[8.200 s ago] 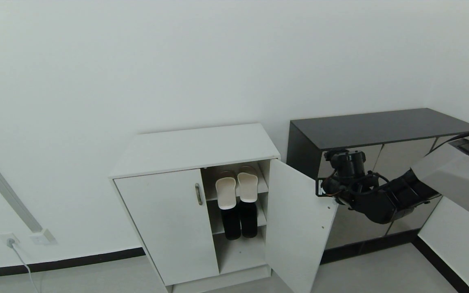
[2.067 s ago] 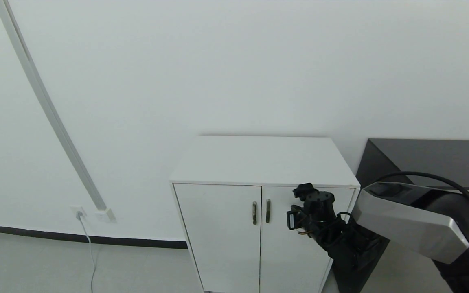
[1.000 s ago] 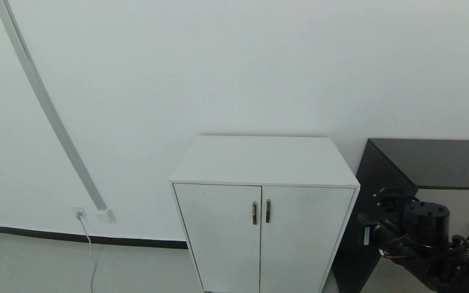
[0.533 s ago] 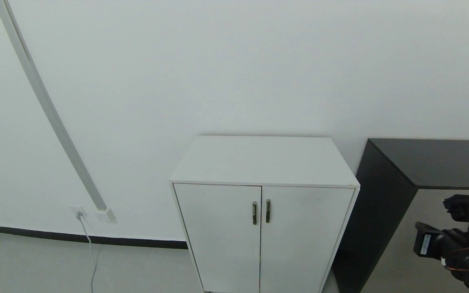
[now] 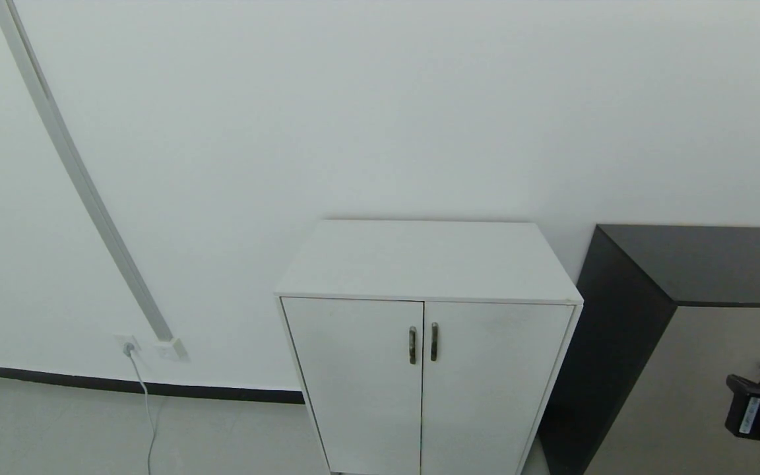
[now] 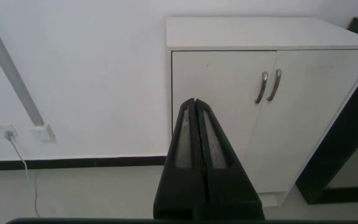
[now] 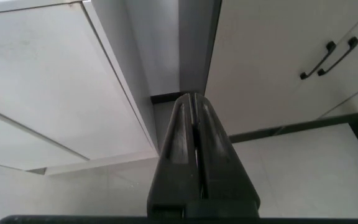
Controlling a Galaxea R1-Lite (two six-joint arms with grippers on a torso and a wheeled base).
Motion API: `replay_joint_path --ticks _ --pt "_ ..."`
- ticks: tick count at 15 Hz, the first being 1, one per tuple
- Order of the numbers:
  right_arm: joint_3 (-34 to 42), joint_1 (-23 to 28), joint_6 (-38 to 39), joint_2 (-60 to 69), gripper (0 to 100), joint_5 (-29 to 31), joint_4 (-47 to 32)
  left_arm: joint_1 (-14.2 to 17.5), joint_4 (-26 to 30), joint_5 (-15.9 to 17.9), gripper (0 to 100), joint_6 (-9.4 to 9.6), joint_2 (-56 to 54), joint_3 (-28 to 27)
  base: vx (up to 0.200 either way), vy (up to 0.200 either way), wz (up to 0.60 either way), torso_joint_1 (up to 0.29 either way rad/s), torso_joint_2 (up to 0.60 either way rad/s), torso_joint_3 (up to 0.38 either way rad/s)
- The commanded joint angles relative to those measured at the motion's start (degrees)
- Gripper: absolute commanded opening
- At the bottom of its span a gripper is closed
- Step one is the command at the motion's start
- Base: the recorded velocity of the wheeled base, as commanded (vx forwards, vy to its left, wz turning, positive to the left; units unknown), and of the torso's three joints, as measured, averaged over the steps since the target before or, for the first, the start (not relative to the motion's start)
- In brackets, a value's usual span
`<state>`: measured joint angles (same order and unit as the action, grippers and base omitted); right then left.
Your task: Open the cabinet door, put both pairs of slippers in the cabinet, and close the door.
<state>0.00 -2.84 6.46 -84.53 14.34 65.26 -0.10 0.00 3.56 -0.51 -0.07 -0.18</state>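
The left pincer [image 6: 194, 107] is pressed together, holding nothing. Ahead of it stands the white cabinet [image 6: 229, 81], both doors closed, its handles [image 6: 269, 86] side by side. The right pincer [image 7: 194, 99], equally closed and empty, points at the gap between cabinet and black sideboard [image 7: 278, 62].

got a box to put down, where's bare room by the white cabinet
Bare: the white cabinet's top, the black cabinet's top to its right, and the floor to its left up to the cable. Tight: the gap between the two cabinets.
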Motion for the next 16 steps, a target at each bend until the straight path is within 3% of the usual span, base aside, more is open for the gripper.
replay_joint_path --ticks 1,16 --pt "0.0 0.03 -0.13 9.03 0 -0.1 -5.14 0.01 0.0 0.04 0 -0.02 0.07 0.01 0.0 0.0 0.0 0.0 0.0 0.0" --pt "-4.04 -0.59 -4.62 49.46 0 -5.46 -49.44 0.01 0.0 -0.04 0 -0.02 0.07 0.01 0.0 0.0 0.0 0.0 0.0 0.0"
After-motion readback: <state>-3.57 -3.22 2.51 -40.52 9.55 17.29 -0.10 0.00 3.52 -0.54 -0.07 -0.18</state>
